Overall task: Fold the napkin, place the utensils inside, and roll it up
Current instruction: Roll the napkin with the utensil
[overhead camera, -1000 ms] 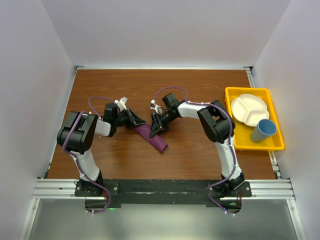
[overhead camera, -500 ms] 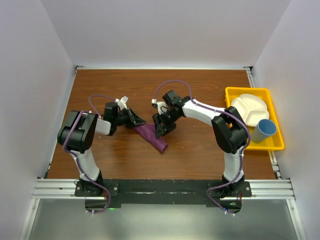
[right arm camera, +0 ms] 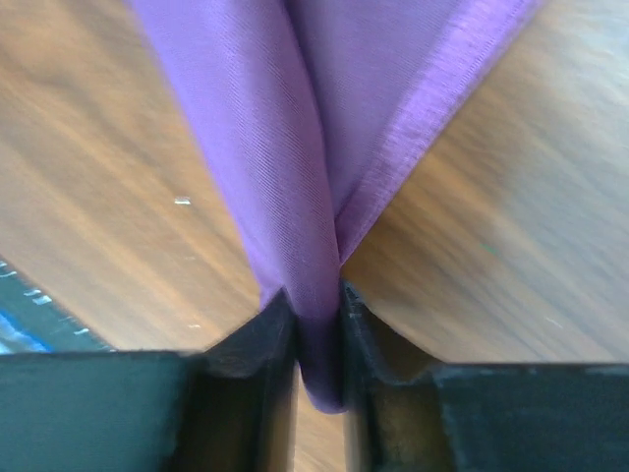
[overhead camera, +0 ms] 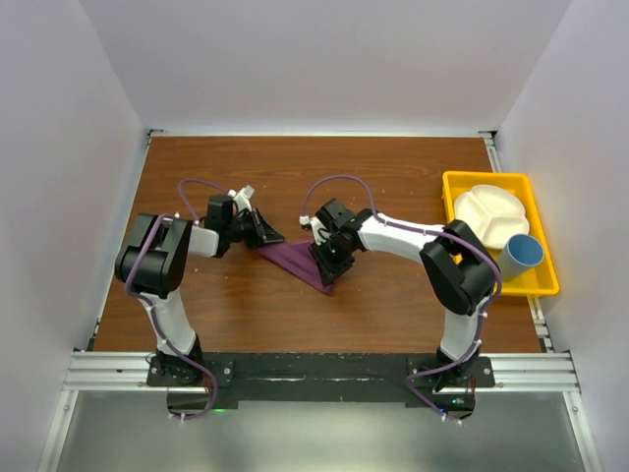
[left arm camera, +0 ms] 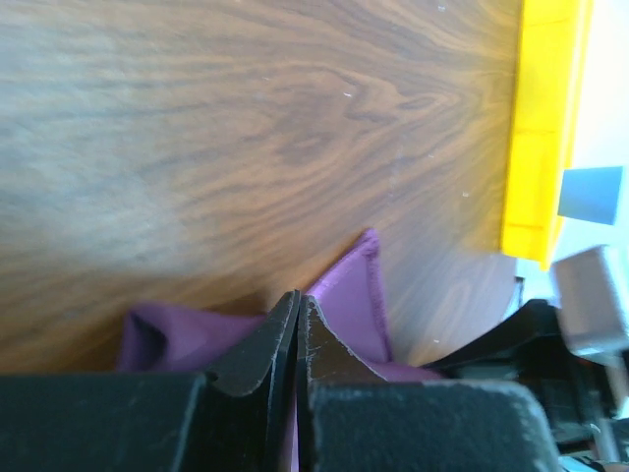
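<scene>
The plum-purple napkin [overhead camera: 298, 260] lies on the wooden table as a flat triangle stretched between both grippers. My left gripper [overhead camera: 269, 239] holds its left corner; in the left wrist view its jaws [left arm camera: 297, 295] are pressed together with the napkin [left arm camera: 350, 295] bunched around and between them. At the napkin's right end, my right gripper [overhead camera: 330, 258] is part open around a fold of it. The right wrist view shows that fold of napkin [right arm camera: 295, 118] between the gripper's [right arm camera: 314, 300] fingertips. The utensils are out of view.
A yellow tray [overhead camera: 539, 282] stands at the table's right edge, holding a white divided plate [overhead camera: 488, 216] and a blue cup [overhead camera: 518, 256]. The tray [left arm camera: 541, 128] also shows in the left wrist view. White walls enclose the table on three sides.
My right gripper opened, slid right and nearer along the napkin, and has not yet closed on it again. The napkin went from a narrow bunched strip to a wider triangle. The left gripper shifted slightly back.
</scene>
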`<state>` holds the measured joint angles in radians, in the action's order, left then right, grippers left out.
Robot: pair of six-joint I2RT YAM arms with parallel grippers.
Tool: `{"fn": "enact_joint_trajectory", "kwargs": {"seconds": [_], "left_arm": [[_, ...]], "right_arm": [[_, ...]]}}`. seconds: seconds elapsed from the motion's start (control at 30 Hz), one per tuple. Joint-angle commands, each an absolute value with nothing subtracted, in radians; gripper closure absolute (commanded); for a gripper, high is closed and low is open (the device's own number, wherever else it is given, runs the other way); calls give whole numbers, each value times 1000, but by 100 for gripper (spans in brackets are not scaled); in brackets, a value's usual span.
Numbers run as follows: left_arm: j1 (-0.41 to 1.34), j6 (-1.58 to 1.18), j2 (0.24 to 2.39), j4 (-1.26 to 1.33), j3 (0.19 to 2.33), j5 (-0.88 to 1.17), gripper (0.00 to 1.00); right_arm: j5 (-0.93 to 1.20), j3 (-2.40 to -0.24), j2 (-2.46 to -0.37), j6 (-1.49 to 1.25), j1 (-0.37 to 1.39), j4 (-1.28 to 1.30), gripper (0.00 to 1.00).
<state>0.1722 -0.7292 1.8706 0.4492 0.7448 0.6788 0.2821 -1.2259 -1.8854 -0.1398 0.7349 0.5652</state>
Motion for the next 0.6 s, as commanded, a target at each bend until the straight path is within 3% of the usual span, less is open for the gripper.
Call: {"fn": "enact_joint_trajectory", "kwargs": {"seconds": [0.0,0.2,0.4,0.57], "left_arm": [[147,-620,1917,310,772,620,93],[146,-604,1878,204,841,606,91],[146,-664,1812,85,942,617,78],[138,-687,1738,-62,1031,574,62]], "right_arm": [[120,-1189,-1844,-80,742,618,63],[82,-1262,-1783,-95,794,658,42],[-94,-1362,-1738,-45,879,620,25],[-113,-1491,-1874,44,937,634,20]]}}
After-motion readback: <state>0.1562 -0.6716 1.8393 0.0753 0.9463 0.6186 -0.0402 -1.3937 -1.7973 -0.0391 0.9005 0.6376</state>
